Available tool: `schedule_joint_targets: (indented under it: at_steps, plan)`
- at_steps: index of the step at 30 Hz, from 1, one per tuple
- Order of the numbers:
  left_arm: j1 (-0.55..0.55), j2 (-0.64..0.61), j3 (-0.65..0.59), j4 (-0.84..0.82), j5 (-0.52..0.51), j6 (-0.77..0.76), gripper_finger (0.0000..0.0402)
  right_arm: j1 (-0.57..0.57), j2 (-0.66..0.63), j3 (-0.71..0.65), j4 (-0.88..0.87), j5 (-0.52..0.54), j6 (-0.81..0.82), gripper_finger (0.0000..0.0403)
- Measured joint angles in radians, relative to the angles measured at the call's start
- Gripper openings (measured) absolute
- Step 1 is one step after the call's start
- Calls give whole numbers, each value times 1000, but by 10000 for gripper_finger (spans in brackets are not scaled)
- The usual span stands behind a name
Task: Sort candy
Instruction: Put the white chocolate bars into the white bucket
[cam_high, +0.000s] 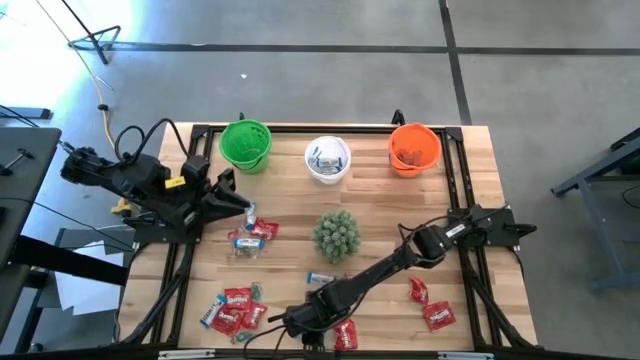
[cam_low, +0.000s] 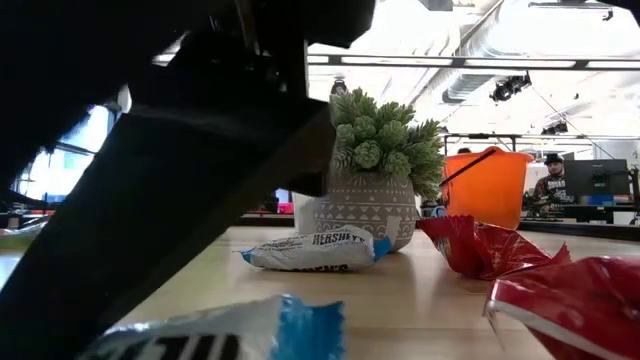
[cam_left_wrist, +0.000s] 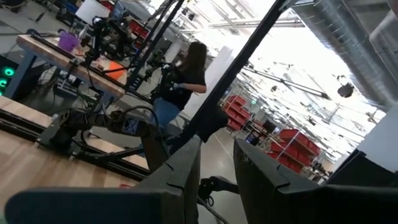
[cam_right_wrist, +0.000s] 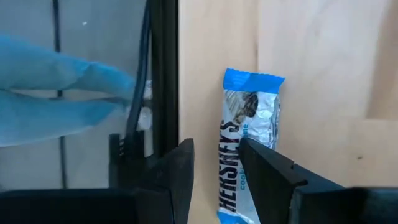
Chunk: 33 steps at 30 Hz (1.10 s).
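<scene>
My right gripper (cam_right_wrist: 214, 171), fingers slightly apart and empty, straddles a blue-and-white candy (cam_right_wrist: 247, 143) at the counter (cam_right_wrist: 323, 68) edge, its long axis running between them.

"HERSHEY'S" was read in dark letters along the blue-and-white candy wrapper (cam_right_wrist: 247, 143) lying between the right gripper's fingers — smaller print beneath began "COOKI", the rest was cut off. The same brand name was made out on the blue-and-white wrapper (cam_low: 315, 249) lying before the plant pot in the low view. White lettering on the red wrappers (cam_high: 237, 297) was seen from above — too small to be read.
</scene>
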Motion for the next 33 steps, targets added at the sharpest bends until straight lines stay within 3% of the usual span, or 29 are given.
schedule_joint_targets:
  at_steps: [12,18,33]
  plan:
    - [-85,21,0,1,-52,-1,82,1,0,1,-48,241,-62,133]
    - [-104,42,0,0,-72,-2,82,1,0,19,-68,205,-60,133]
    - [-104,45,0,1,-73,-1,82,26,5,84,-128,240,-32,133]
